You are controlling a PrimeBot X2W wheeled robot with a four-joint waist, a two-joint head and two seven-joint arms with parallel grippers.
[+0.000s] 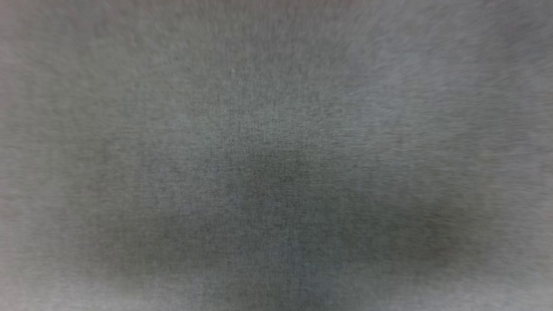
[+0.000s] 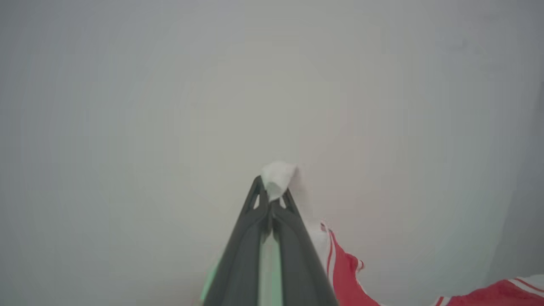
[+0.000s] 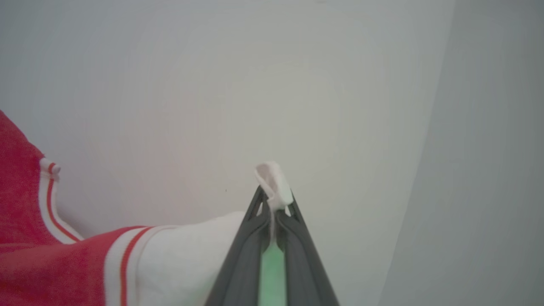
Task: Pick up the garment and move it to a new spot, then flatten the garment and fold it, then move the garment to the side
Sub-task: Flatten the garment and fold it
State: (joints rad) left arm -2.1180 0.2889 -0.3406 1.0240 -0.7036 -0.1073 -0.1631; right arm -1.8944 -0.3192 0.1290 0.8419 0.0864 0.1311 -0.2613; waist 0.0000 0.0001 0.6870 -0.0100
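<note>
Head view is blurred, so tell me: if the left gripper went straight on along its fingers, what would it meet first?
Past the garment fold pinched in the left gripper, probably just the plain pale surface ahead; its distance is unclear.

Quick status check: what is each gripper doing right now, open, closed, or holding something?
Left gripper: jaws closed on a white fold of the garment.
Right gripper: jaws closed on white cloth of the garment.

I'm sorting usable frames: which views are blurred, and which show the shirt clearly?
Head view: heavily blurred grey, nothing recognisable. Left wrist view: clear, evenly lit, left gripper shut on white cloth of the shirt. Right wrist view: clear too, right gripper pinching white cloth.
</note>
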